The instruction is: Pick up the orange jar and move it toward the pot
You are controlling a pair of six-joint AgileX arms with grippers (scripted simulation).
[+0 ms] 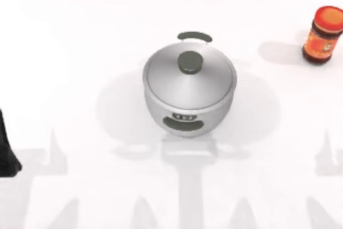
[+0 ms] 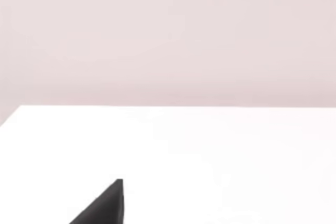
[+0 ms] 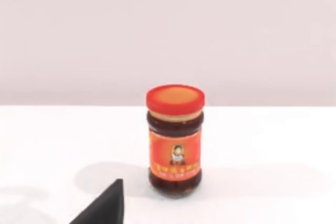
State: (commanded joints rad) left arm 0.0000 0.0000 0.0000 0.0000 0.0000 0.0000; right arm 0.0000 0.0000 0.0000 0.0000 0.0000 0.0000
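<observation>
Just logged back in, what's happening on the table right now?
Nothing is being held. The orange jar stands upright near the table's far right corner, well apart from the pot, which sits lidded in the middle. The right wrist view looks straight at the jar, so the right arm seems lined up on it, though that arm is out of the top view. The left arm sits at the table's left edge, away from both.

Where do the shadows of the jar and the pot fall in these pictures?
Top view: the orange jar casts a soft shadow toward the table's left; faint round shadows spread on both sides of the pot. Right wrist view: the jar's shadow lies on the table beside it.
</observation>
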